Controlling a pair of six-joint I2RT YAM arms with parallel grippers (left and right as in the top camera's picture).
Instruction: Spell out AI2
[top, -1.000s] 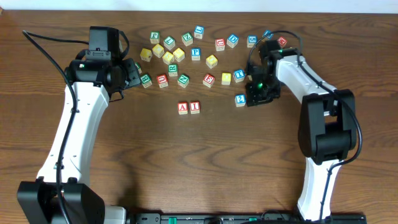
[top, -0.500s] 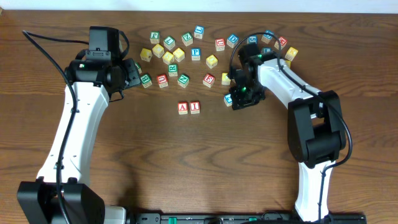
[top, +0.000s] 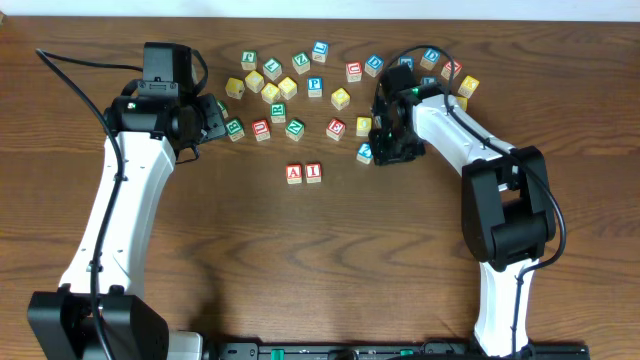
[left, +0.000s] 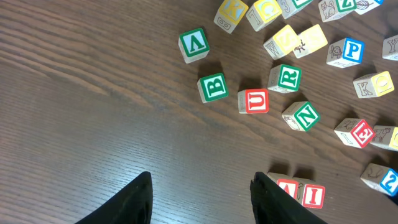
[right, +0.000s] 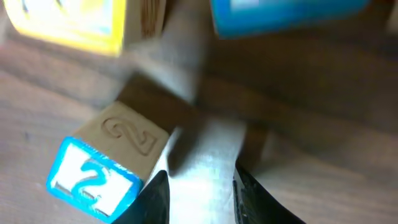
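Block 2 (top: 365, 153) near yellow block (top: 364, 126)

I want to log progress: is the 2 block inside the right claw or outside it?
Outside. The 2 block sits to one side of the right claw, not between its fingers.

White arm links (top: 118, 205), black joints (top: 522, 215) — black cables (top: 75, 66)
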